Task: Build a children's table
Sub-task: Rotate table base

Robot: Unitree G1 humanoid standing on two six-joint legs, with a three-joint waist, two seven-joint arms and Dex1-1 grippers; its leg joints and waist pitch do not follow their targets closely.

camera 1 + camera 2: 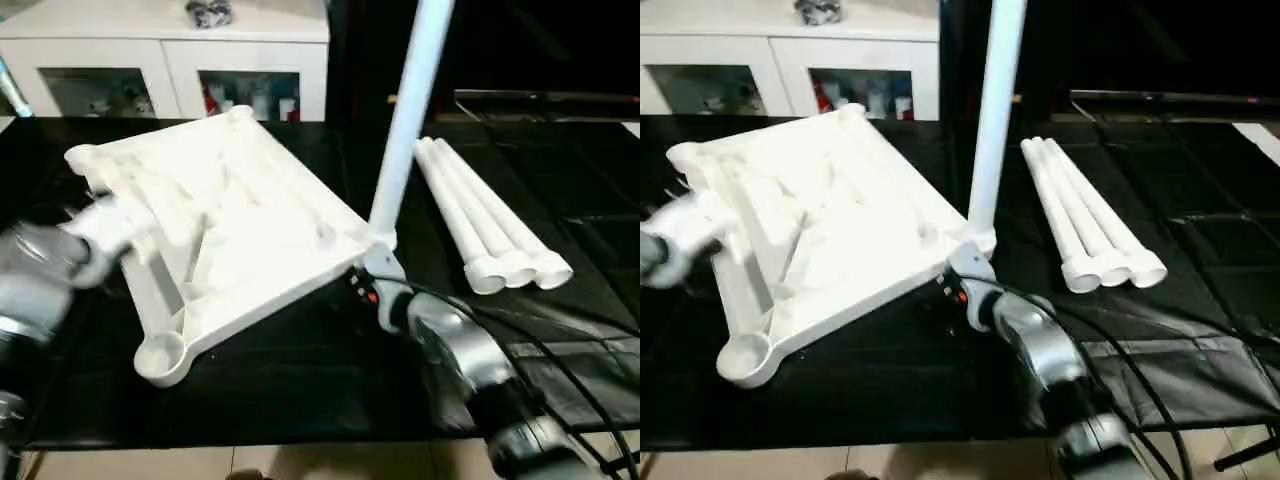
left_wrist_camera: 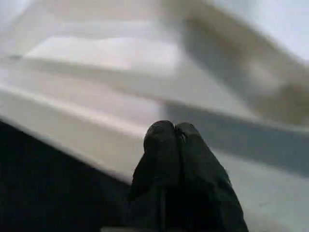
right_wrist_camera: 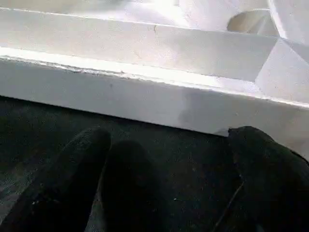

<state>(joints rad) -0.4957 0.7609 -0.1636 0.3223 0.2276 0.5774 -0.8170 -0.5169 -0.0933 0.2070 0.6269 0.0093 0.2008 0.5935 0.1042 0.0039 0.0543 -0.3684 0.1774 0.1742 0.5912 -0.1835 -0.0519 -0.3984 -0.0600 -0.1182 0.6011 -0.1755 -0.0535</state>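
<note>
On a black, quilted-looking tabletop [image 1: 300, 390] the children's table top [image 1: 225, 235] is seen lying upside down, turned at an angle, its ribbed underside facing up. The part is of smooth white plastic, rectangular, with rounded lobes at the corners, each lobe formed as a round socket; raised ribs cross the inside in straight and slanting lines. One long tapered round leg [image 1: 405, 120] is stood upright in the corner socket nearest the right arm, its pale shaft running up out of the picture. Three more legs [image 1: 490, 225] of the same white plastic are laid side by side on the tabletop, touching one another, well apart from the top on the robot's right, their hollow round ends turned toward the robot.

The left pincer [image 2: 170, 145] is shown shut in the left wrist view, its two black fingers pressed together with nothing between them, close in front of the white ribbed wall of the top. The right pincer [image 3: 169, 159] is held wide, its black fingers [image 3: 77, 164] spread far apart above the dark cloth, just beside the plain white outer edge of the top; nothing is gripped, and whether it touches that edge cannot be told. Behind the tabletop a white cabinet with glass doors [image 1: 170, 65] is seen.
</note>
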